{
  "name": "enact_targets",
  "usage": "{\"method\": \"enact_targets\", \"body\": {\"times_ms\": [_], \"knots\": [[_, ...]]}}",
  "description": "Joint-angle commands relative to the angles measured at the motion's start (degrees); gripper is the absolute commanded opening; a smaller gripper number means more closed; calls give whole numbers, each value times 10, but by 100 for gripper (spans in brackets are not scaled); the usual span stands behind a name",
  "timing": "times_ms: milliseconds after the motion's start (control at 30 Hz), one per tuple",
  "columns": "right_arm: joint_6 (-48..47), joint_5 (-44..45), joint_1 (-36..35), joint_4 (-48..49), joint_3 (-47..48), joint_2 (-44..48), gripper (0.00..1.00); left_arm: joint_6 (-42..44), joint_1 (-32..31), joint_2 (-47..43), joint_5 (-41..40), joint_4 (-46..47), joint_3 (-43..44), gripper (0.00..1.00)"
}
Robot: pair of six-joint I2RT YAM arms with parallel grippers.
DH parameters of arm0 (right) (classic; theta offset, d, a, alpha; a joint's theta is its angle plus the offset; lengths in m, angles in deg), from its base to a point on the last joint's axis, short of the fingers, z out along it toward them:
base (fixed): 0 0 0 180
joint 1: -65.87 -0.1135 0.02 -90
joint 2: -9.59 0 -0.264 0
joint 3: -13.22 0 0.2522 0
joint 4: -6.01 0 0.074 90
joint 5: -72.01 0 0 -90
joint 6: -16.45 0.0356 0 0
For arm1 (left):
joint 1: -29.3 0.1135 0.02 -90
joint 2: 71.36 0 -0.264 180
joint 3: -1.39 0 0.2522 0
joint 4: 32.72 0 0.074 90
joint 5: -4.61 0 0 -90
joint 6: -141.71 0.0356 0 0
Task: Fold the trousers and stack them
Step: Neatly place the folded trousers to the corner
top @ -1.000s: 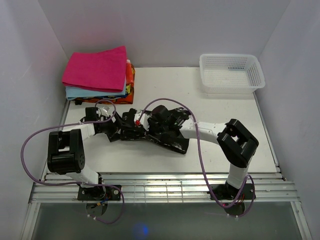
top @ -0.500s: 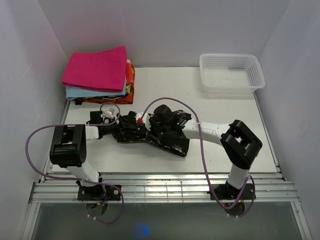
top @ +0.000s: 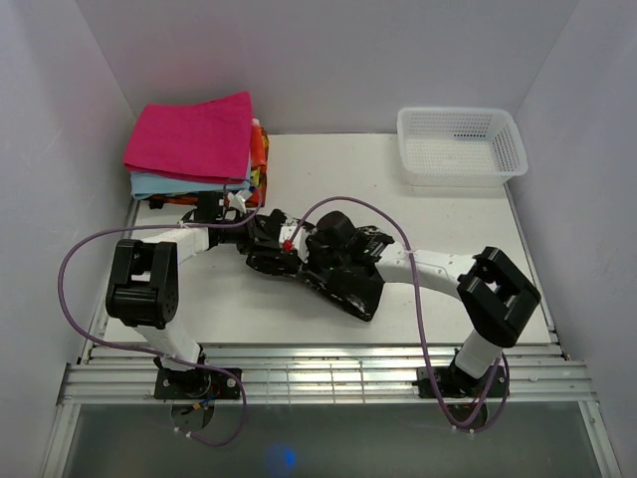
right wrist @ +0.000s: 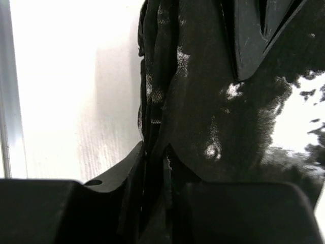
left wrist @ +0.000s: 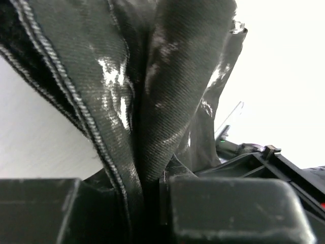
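Note:
The black trousers, with white splotches, lie bunched in a thick folded bundle at the middle of the table. My left gripper is at the bundle's left end. In the left wrist view its jaws are shut on a seamed fold of the trousers. My right gripper sits on top of the bundle just to the right of the left one. In the right wrist view it pinches several layers of the dark cloth. The two grippers hide the bundle's upper edge.
A stack of folded cloths stands at the back left, with magenta on top and light blue and orange beneath. It is close behind my left wrist. A white mesh basket stands at the back right. Metal rails run along the near edge.
My left gripper has moved right and back to the bundle's left end and shut on a fold. The bundle and my right gripper have shifted slightly to the right.

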State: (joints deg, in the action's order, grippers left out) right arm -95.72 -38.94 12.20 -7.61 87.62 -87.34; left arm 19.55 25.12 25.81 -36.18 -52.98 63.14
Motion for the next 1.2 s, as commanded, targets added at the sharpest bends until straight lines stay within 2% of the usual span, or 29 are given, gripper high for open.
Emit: {"method": "enact_targets", "body": {"times_ms": [0,67,100,167,200,367,400,500,533,767,1000,1167], "knots": [[0,-21,7,4,-19,80,23,133,-26,-37,-136,-127,127,0],[4,-15,20,-22,-32,97,42,177,-32,-11,-161,-172,203,0],[6,-10,34,-30,-34,115,68,186,-32,-1,-176,-215,227,0],[4,1,49,-69,-30,132,88,214,-33,18,-183,-244,288,0],[3,7,69,-83,-26,147,90,222,-33,21,-194,-260,306,0],[-20,9,149,-156,-11,200,90,271,-36,58,-207,-285,430,0],[-32,11,175,-175,-11,216,90,280,-38,72,-200,-311,493,0],[-50,14,220,-202,-7,243,90,298,-46,142,-199,-367,611,0],[-54,14,229,-217,-6,249,90,301,-47,149,-207,-366,663,0],[-75,34,260,-245,-11,285,90,305,-53,208,-192,-361,850,0],[-72,38,264,-254,-7,287,90,305,-55,189,-200,-266,875,0],[-72,36,264,-255,-4,285,90,341,-55,171,-224,-241,889,0]]}}
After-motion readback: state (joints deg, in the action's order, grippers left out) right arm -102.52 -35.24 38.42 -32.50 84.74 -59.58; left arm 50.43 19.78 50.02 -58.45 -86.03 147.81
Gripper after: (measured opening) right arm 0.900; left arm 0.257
